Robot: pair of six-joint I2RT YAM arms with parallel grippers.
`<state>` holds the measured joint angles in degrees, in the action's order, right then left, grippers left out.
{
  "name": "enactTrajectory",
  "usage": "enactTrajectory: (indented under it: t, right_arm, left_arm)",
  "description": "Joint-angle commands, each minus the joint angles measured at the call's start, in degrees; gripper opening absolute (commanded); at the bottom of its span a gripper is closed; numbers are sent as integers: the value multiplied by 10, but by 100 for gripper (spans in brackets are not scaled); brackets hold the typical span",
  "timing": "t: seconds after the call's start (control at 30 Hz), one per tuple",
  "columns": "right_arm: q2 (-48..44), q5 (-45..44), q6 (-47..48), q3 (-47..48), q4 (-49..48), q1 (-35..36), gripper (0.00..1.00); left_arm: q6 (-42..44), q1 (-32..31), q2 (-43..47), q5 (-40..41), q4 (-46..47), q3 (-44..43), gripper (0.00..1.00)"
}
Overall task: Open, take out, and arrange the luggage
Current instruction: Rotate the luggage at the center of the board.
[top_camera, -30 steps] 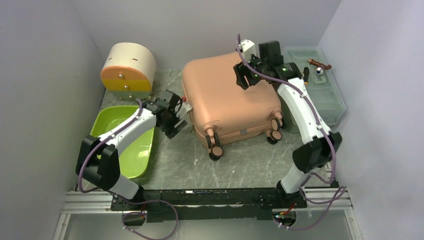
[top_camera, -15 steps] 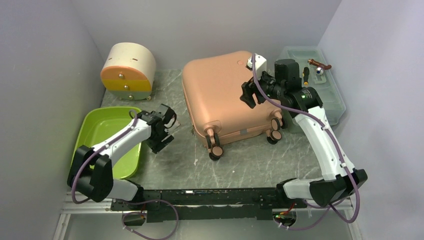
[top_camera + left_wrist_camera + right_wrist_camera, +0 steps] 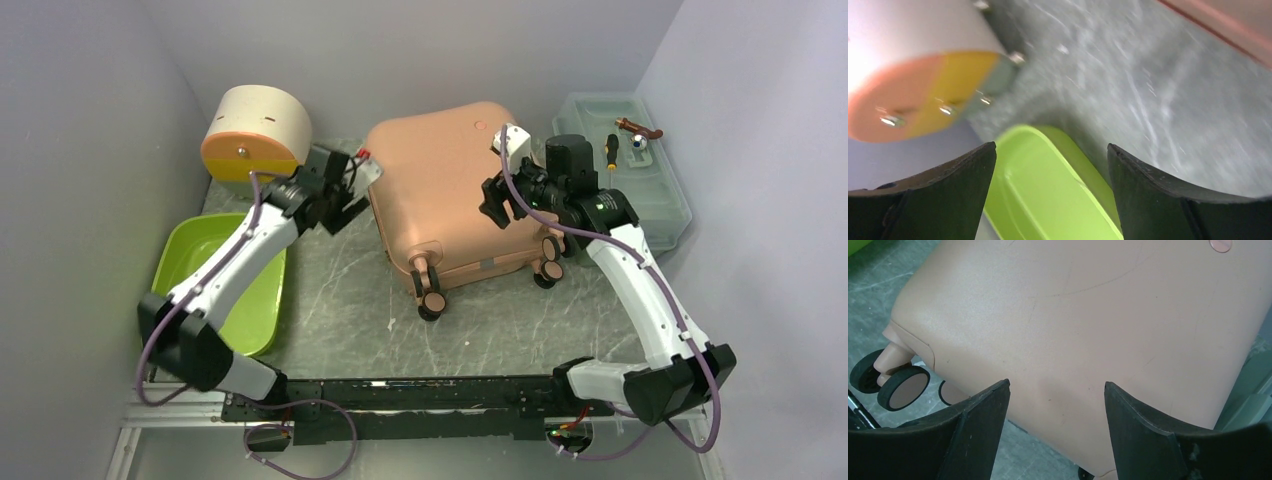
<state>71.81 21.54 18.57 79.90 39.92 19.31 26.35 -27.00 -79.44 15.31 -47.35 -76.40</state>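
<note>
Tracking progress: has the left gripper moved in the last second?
Yes: the left gripper moved rearward, ending right beside the cream drawer box.

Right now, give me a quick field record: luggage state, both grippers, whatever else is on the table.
luggage: salmon-pink hard-shell suitcase, closed, lying flat, wheels toward the arms
left gripper: open, empty, between the drawer box and the suitcase
right gripper: open, empty, over the suitcase's right part
other: cream half-round drawer box far left; lime-green plastic tray near left; translucent plastic toolbox right of the suitcase
</note>
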Motion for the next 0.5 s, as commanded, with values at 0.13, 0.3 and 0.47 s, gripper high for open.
enactTrajectory:
  t: [0.13,0.3,0.47]
  right_arm:
    - [-41,-8,6,-35,-56,-3,73]
    - [-57,-1,5,-60,-69,-7,74]
    - [-62,6,4,-68,-72,-9,74]
  left_arm:
    - [151,32,-218,188,289,-157,90]
    - [196,67,-318,227,382,-221,90]
    - [237,96,-383,260,436,-250,90]
